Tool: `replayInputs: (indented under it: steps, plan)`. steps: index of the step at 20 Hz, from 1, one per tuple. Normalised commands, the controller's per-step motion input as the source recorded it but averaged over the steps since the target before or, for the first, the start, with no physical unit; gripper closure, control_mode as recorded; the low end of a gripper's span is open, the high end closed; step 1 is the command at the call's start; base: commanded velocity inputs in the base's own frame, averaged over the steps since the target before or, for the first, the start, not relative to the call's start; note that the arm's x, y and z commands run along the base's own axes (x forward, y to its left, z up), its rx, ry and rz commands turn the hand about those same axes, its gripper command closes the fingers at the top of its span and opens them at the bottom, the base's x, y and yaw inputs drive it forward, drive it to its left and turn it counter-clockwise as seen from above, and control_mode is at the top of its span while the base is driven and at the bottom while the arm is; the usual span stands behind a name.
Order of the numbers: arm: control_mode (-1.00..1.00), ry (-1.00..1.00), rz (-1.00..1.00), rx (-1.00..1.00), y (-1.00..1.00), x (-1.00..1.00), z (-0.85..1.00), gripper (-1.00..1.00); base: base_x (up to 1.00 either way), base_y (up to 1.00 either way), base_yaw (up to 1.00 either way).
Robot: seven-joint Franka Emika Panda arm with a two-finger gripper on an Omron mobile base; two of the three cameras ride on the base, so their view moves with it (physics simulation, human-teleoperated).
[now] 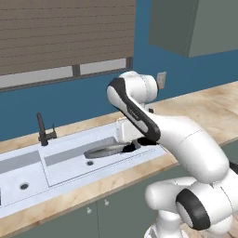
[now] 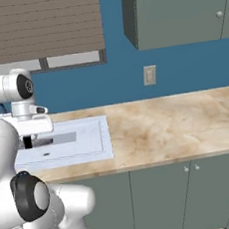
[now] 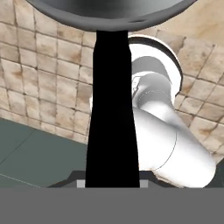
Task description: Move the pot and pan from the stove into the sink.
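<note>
Pan: the shallow round shiny silver frying pan (image 1: 104, 151) with a long thin black handle (image 3: 113, 109) is low over the right basin of the white rectangular double-basin sink (image 1: 60, 169).
Fingers: the gripper (image 1: 132, 146) is at the pan's right end; its fingers pinch the black handle.
Faucet: the dark curved faucet (image 1: 44, 130) stands at the far edge of the sink.
Counter: the beige stone counter (image 2: 172, 125) lies to the right of the sink.

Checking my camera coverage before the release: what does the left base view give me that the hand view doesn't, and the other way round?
Left base view alone: the sink with both basins, the dark faucet, and the pan sitting over the right basin.
Hand view alone: the black handle running close along the gripper, and tiled floor beyond.
Both: the pan's silver bowl and the gripper holding it by the handle.
</note>
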Motion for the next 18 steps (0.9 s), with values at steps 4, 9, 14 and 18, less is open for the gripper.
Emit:
replayInputs:
  steps: [4,9,14,18]
  plan:
    - [-1.0,0.14,0.0,-0.1,0.41,0.5,-0.37,1.0,0.0,0.0,0.0]
    - [-1.0,0.04,0.0,-0.05,0.25,0.41,-0.46,1.0,0.0,0.0,0.0]
    - [-1.0,-0.01,0.0,-0.03,0.22,0.32,-0.44,1.0,0.0,0.0,0.0]
    - [-1.0,-0.05,0.0,-0.01,0.21,0.32,-0.44,1.0,0.0,0.0,0.0]
